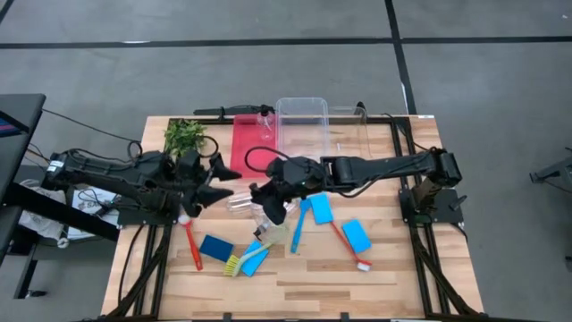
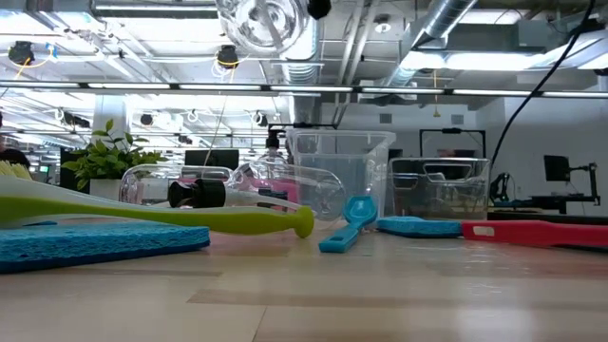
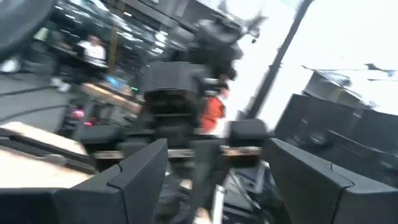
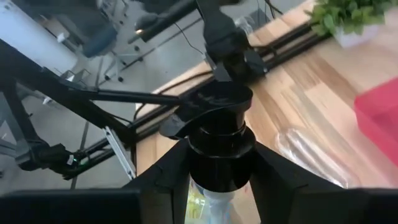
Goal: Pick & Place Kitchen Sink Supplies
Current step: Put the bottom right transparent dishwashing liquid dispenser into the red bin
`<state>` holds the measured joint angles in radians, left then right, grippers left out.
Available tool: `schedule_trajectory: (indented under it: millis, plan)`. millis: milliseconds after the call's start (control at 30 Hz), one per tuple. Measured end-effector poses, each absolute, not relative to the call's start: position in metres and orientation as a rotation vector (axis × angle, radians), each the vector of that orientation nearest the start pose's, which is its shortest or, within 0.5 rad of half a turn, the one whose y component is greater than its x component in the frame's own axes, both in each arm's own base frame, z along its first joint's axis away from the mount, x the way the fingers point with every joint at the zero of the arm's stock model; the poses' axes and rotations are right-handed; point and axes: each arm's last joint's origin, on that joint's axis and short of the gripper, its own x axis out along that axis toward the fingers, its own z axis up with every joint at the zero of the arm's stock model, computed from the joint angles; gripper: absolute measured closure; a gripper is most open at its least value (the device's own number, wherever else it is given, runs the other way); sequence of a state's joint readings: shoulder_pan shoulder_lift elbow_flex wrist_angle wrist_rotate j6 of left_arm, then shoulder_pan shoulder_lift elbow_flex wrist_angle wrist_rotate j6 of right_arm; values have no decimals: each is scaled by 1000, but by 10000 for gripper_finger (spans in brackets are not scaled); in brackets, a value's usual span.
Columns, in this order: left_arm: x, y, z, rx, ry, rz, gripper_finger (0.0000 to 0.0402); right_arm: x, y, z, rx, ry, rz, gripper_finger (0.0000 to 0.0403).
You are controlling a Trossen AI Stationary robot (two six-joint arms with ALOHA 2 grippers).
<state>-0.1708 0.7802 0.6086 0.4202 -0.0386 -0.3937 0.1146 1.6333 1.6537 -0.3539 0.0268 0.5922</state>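
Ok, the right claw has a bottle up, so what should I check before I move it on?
1. Grip: the right claw is shut on the held bottle at its black cap: ok.
2. Lift: the held bottle hangs well above the table: ok.
3. Left claw: open, waiting beside the plant, close to the right claw: cannot tell if it is clear.
4. Clear bin: upright, top open: ok.
5. Spare bottle lies on the table near the lift: cannot tell if it is directly below.

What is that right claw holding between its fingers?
The right claw is shut on a clear bottle, gripped at its black cap. The fingers cover part of the cap.
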Motion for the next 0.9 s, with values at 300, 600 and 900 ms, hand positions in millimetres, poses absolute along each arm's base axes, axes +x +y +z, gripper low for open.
schedule_trajectory:
  millis: [300, 600, 900]
  plan:
    - [192, -31, 320, -447, -169, -150, 124, 369, 42, 405, 546, 332, -5, 253]
    - [210, -34, 312, -499, -169, -159, 124, 369, 42, 405, 538, 329, -3, 272]
    - [220, -37, 304, -498, -129, -212, 124, 369, 42, 407, 541, 315, 3, 263]
